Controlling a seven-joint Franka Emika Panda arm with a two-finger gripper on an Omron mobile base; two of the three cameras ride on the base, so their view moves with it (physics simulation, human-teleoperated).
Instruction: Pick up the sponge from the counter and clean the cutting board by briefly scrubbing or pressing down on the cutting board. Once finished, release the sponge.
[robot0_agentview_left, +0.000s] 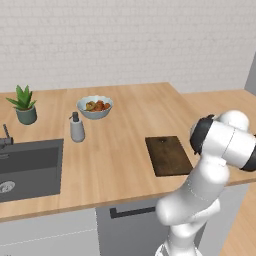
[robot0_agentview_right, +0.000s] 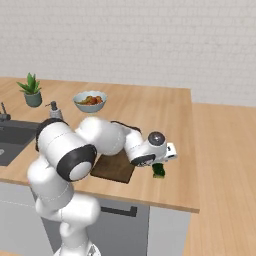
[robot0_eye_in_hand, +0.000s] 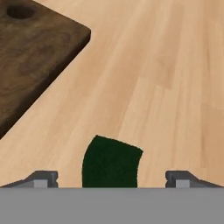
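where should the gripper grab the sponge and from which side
Grip the sponge across its two long side faces, coming straight down from above. It lies flat on the counter, clear of the cutting board, and is narrow enough to sit between the open fingertips. The gripper already straddles it, so lowering and closing looks sufficient.

Bare tabletop (robot0_eye_in_hand: 175, 65) lies open ahead of the tool (robot0_eye_in_hand: 111, 180) and to the side away from the cutting board (robot0_eye_in_hand: 30, 57), whose corner sits near on the other side, raised just above the surface. The sponge (robot0_eye_in_hand: 110, 162) lies between the spread fingers. The bowl (robot0_agentview_right: 90, 101), soap dispenser (robot0_agentview_right: 54, 111) and plant (robot0_agentview_right: 32, 91) stand well apart, toward the sink (robot0_agentview_left: 30, 167).
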